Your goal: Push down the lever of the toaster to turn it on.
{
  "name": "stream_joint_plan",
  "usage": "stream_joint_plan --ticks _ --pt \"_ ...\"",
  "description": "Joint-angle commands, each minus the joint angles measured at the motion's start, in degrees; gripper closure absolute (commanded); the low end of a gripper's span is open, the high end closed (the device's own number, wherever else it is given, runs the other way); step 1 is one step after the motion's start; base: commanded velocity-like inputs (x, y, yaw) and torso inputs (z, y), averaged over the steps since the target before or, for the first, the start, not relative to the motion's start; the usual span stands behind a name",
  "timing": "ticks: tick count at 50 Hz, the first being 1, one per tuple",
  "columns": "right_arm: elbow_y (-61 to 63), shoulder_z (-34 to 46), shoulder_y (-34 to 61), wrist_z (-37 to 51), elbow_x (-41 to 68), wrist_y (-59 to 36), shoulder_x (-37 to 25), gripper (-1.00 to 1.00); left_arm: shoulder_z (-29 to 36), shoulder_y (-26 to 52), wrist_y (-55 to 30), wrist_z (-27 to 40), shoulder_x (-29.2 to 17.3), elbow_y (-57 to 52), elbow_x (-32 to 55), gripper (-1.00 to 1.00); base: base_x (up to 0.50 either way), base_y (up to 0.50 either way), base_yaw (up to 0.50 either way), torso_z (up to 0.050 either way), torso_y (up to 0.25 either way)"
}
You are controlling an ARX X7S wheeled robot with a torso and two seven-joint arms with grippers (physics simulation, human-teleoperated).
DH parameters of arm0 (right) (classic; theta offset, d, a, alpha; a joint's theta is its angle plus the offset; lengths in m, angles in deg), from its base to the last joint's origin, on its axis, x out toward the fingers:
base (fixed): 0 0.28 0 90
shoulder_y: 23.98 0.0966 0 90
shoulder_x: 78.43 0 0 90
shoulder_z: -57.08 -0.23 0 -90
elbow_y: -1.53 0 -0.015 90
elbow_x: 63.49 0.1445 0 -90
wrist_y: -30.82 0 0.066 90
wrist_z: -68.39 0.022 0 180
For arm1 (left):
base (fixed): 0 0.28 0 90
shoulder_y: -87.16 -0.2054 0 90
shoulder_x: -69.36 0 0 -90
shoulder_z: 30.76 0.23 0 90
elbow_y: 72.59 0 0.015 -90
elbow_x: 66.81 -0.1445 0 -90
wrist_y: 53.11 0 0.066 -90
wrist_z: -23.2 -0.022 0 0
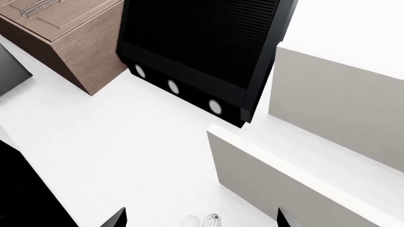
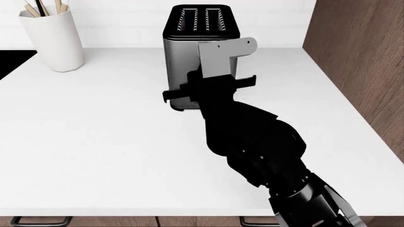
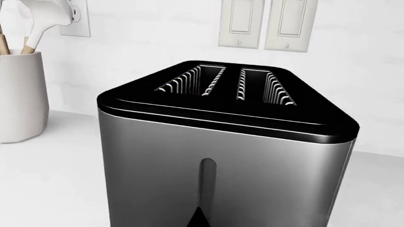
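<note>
Right pincer [image 2: 211, 87] against toaster [image 2: 200, 38] front, closure can't tell; wrist view alone shows the slot [image 3: 207, 187], lever hidden.

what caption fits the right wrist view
Close on the toaster: empty slots, lever track dead ahead, utensil cup beside it.

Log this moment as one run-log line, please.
task: push toaster lever | right gripper: at front of toaster, state hidden | slot track: in right wrist view | lever: not visible | left gripper: out of view, near range hood
</note>
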Motion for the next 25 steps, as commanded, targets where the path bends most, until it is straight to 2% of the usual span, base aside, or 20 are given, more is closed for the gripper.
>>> stream_joint_plan --ticks 1,25 --pt "-5.4 2.7 -2.4 -1.7 5.1 2.1 0.2 1.0 0.0 -0.5 0.6 0.2 -0.3 -0.1 0.0 -1.0 0.0 0.0 0.0 0.0 0.0" --pt "-6.1 4.3 -2.1 -1.5 6.4 3.2 0.1 1.0 0.5 -1.3 2.0 0.8 -1.1 0.0 -0.3 -1.0 0.0 0.0 0.0 -0.001 0.0"
